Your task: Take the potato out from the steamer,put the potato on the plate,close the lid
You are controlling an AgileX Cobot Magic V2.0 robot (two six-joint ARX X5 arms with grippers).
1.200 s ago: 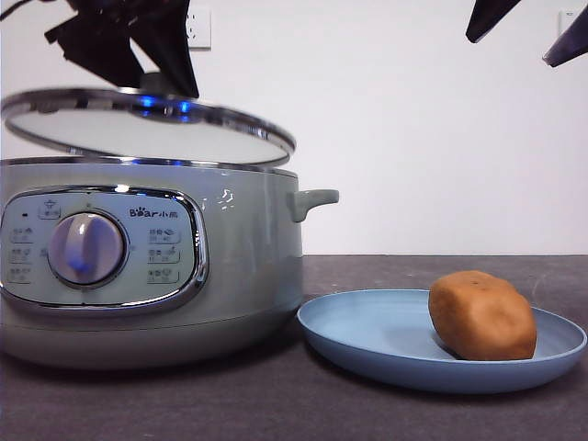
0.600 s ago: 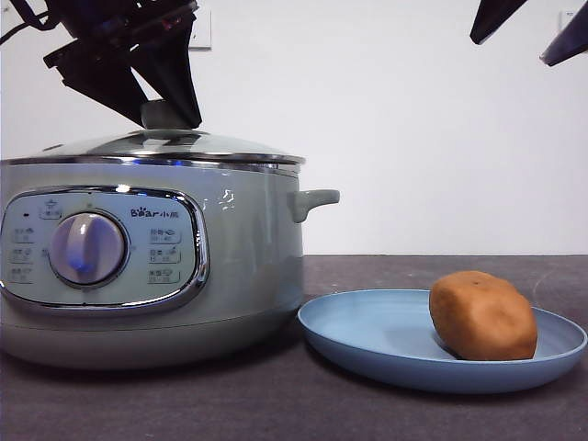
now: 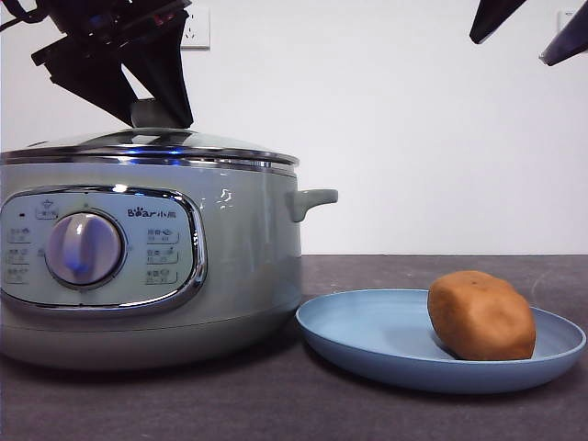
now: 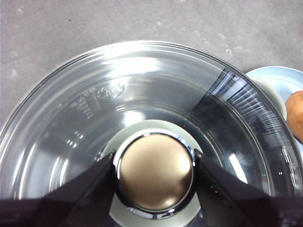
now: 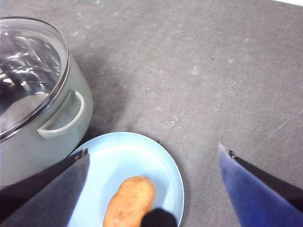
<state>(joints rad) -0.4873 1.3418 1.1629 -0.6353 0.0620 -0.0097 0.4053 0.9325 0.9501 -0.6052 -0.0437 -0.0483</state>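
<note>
Overhead, the left gripper (image 4: 155,172) pinches the lid (image 4: 94,118)'s knob; the right gripper (image 5: 154,189) hangs spread.

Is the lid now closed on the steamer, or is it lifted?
Closed. The lid sits level on the steamer rim with no gap, and the left pincer grips its knob.

Plain white wall (image 3: 413,138) behind, evenly lit. White wall socket (image 3: 198,26) high up, second white fitting (image 3: 567,18) at the far top corner. Dark grey tabletop (image 5: 189,61), matte, faintly scuffed and speckled with pale marks.
</note>
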